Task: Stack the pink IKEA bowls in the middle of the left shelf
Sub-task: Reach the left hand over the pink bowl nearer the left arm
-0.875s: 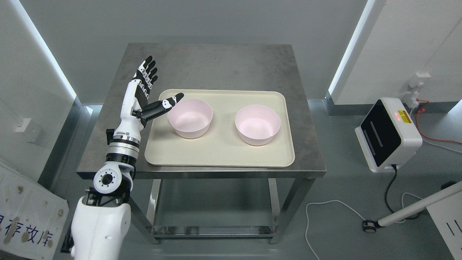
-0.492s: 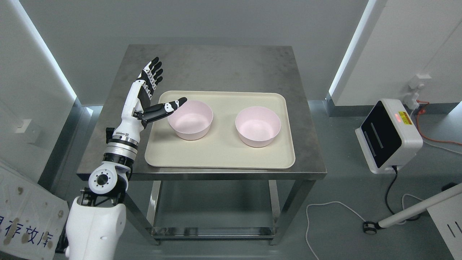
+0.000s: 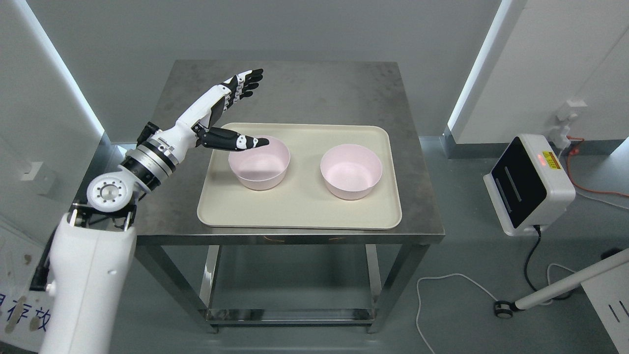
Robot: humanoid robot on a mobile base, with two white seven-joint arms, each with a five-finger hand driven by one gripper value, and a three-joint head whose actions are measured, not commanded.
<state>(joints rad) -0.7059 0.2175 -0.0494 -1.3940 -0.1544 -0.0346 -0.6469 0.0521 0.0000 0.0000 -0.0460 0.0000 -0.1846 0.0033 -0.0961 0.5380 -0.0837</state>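
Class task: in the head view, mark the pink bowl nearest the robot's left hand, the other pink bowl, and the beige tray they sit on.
Left pink plastic bowl (image 3: 259, 167), head view, inner floor.
Right pink plastic bowl (image 3: 351, 169), head view, inner floor.
Beige rectangular tray (image 3: 300, 209), head view, bare front surface.

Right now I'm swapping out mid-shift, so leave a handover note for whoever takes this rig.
Left hand: open, holding nothing, thumb reaching over the left pink bowl's rim.
Right hand: not in view.
Both bowls sit upright and apart on the beige tray on the steel table; the right pink bowl is untouched.
Done: nothing grasped or stacked.
Left: grasp one bowl and nest it in the other.
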